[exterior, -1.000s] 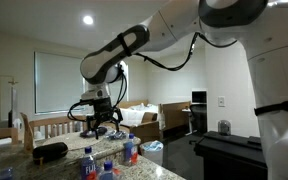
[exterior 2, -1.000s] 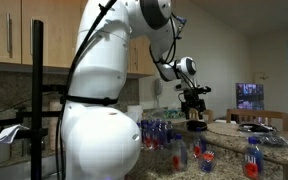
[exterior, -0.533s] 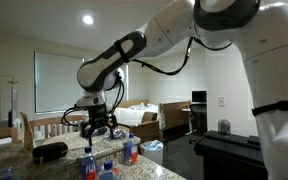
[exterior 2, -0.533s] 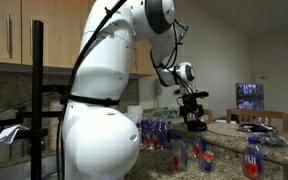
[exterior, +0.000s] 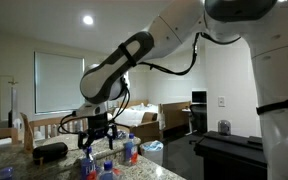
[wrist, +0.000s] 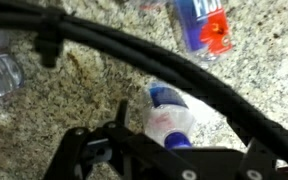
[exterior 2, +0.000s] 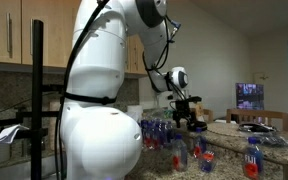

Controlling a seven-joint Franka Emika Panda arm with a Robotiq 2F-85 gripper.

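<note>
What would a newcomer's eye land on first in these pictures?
The huge white robot arm fills the foreground in both exterior views. Its open fingers hang just above a cluster of blue-labelled water bottles on the speckled granite counter. In the wrist view one bottle sits right beneath them.

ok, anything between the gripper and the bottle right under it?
Nothing visible. The open gripper hangs over the bottle, gap clear in the wrist view; only the arm's own cable crosses the picture. Neighbouring bottles lie to the sides.
</note>
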